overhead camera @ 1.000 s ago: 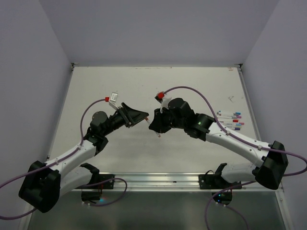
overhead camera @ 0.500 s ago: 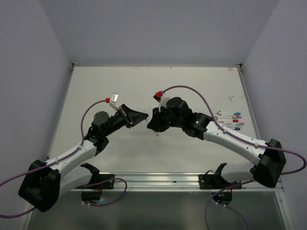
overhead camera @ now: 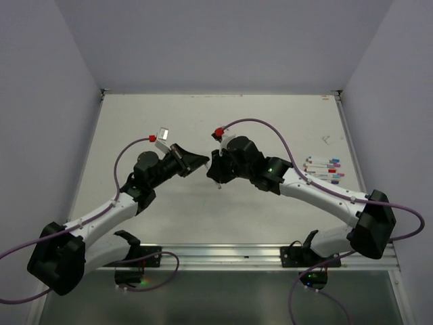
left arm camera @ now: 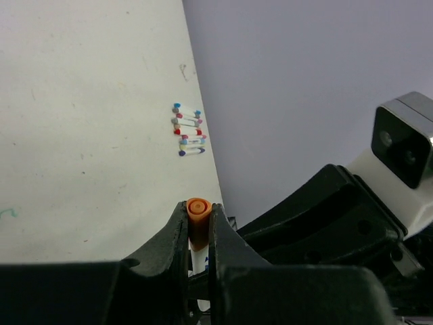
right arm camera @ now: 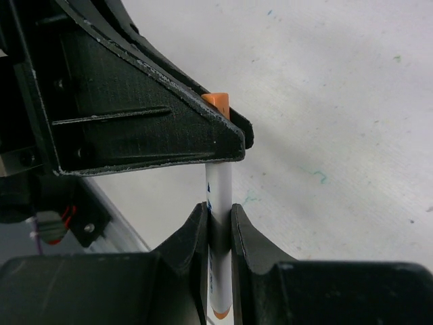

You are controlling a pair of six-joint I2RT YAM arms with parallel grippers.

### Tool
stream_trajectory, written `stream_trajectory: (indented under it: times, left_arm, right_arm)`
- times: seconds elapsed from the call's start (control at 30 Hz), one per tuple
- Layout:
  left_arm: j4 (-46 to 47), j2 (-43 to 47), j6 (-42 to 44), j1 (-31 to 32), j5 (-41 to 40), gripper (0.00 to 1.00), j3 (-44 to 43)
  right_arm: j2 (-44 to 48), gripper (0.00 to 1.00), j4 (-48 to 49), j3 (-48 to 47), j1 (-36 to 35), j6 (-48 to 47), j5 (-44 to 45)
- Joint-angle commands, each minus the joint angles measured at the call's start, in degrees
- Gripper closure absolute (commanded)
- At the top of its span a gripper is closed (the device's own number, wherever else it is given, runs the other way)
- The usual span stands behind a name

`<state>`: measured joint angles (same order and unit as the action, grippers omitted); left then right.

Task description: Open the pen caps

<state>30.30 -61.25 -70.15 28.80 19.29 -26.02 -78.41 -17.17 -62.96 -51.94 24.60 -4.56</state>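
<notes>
Left end effector (left arm camera: pixel 197 225) clamps cap (left arm camera: pixel 197 206) over white table (left arm camera: pixel 88 135) (grey walls (left arm camera: pixel 291 81)).

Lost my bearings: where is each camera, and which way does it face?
Top: above, behind the bases, looking down on the table; left arm and right arm show.
Left wrist: looks along the left gripper, shut on the cap, toward spare pens.
Right wrist: looks along the right gripper, shut on the pen, at the left gripper.
Shared: both wrist views show the cap.
</notes>
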Motion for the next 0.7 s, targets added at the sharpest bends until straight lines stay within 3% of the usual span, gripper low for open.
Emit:
stream_trajectory:
  times: [0.0, 0.27, 0.5, 0.6, 0.67]
  left_arm:
    - [-3.93, -0.35, 7.39, 0.12, -10.29, 1.00, -9.46]
    - [-1.75, -13.87, 7.05, -7.96, -8.57, 1.00, -15.38]
    - [4.59, -17.23, 3.87, -12.71, -1.81, 1.00, -15.19]
    - [-3.99, -21.09, 13.25, -12.36, 3.02, 1.00, -22.80]
    - [-16.28, -23.11, 21.23, -10.00, 2.17, 1.00, -27.30]
  right_arm:
    - [-1.83, 1.00, -7.43, -1.38, -2.72, -2.45, 10.96]
    - [1.06, 1.00, -3.58, 6.79, -3.52, -3.33, 13.53]
    - [6.78, 1.00, 1.53, 15.32, -4.57, -0.96, 11.68]
    - [3.28, 1.00, -2.94, 12.17, -4.31, 0.01, 12.99]
    - [1.08, 1.00, -3.84, 11.55, -4.31, 0.45, 13.78]
